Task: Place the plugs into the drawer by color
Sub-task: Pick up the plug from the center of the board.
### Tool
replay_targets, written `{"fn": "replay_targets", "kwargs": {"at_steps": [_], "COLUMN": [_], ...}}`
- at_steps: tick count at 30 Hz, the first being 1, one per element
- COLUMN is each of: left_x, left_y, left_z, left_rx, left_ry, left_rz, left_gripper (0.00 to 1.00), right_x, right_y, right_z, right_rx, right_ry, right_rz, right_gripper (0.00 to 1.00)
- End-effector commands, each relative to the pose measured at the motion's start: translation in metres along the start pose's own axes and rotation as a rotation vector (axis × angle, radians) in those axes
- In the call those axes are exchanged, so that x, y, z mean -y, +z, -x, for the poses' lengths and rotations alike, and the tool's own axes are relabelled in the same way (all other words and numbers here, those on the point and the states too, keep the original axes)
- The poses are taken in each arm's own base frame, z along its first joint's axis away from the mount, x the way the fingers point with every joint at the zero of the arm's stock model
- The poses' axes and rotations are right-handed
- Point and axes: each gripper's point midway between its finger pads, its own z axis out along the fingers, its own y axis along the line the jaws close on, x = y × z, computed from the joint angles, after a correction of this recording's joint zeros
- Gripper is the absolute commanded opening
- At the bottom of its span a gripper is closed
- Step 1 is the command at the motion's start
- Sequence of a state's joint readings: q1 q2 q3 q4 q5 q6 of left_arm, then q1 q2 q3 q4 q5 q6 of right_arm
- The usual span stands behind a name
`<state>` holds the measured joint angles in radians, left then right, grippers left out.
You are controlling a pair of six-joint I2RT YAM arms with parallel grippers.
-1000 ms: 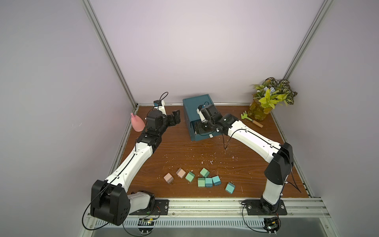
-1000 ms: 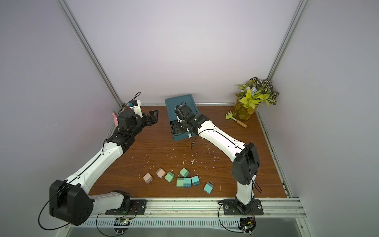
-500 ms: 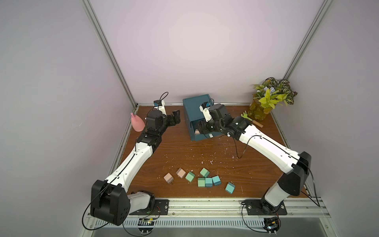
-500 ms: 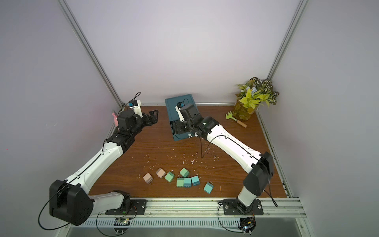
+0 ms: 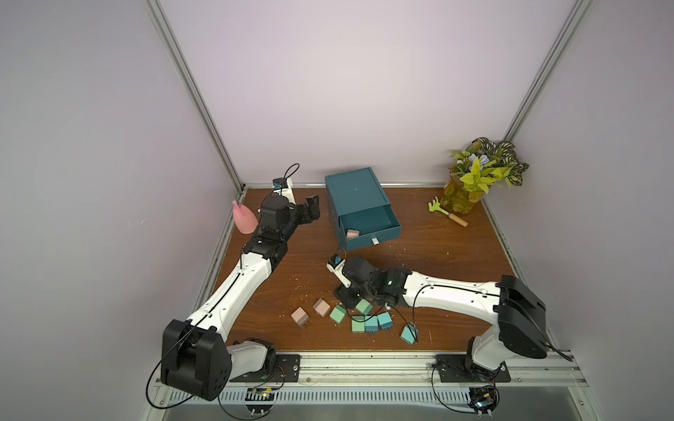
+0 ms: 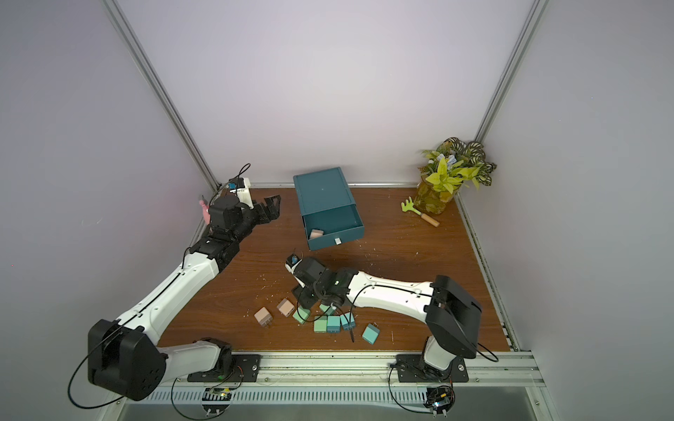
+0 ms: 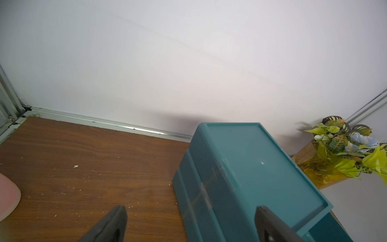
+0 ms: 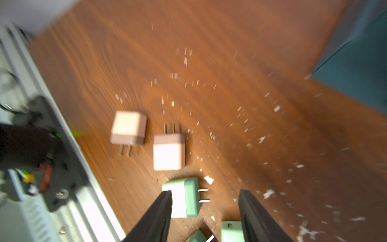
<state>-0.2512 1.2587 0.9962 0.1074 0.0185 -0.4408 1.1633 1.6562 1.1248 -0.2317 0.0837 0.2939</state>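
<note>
Tabletop: brown wood-grain board (image 5: 437, 262) speckled with white flecks, with pale walls around it.
Drawer: the dark teal cabinet (image 5: 355, 198) sits at upper centre in both top views. Its uppermost drawer (image 5: 368, 222) is pulled out, and no other drawer shows open.
Done: one pinkish-beige plug (image 5: 352, 233) lies in the left front corner of the open drawer.
Left: eight plugs lie loose at lower centre of the frame, so I judge the task barely begun, with two colours untouched.
Count, pinkish-beige: three, one in the drawer and two pinkish-beige plugs on the board (image 5: 321, 307).
Count, mint green: three mint green plugs (image 5: 338, 314), all on the board.
Count, blue-teal: three blue-teal plugs (image 5: 371, 324), all on the board.
Right claw: the right gripper (image 5: 348, 297) hangs low over the mint green plugs. Its jaws are apart and grip nothing, and the right wrist view shows one green plug just beside a finger (image 8: 161, 209).
Left claw: the left gripper (image 5: 310, 213) is left of the cabinet, near it but apart, with its jaws spread and empty.
</note>
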Motion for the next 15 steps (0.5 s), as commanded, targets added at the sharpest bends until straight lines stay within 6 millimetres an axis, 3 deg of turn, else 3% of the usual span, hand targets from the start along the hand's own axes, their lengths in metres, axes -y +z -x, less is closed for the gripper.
{"fn": "replay_targets", "kwargs": {"at_steps": [1, 7, 15], "left_x": [-0.006, -0.006, -0.006], "left_y": [-0.002, 0.0, 0.0], "left_z": [0.005, 0.003, 0.002], "left_rx": [0.017, 0.009, 0.006], "left_ry": [0.016, 0.017, 0.018], "left_rz": [0.03, 0.03, 0.028], "left_gripper": [0.92, 0.92, 0.92], "right_x": [-0.025, -0.035, -0.045], "right_y": [0.009, 0.039, 0.064], "right_z": [0.018, -0.002, -0.007], "right_rx": [0.082, 0.024, -0.02], "right_ry": [-0.019, -0.045, -0.084], "right_rz": [0.096, 0.12, 0.094], "right_gripper": [0.58, 0.62, 0.67]}}
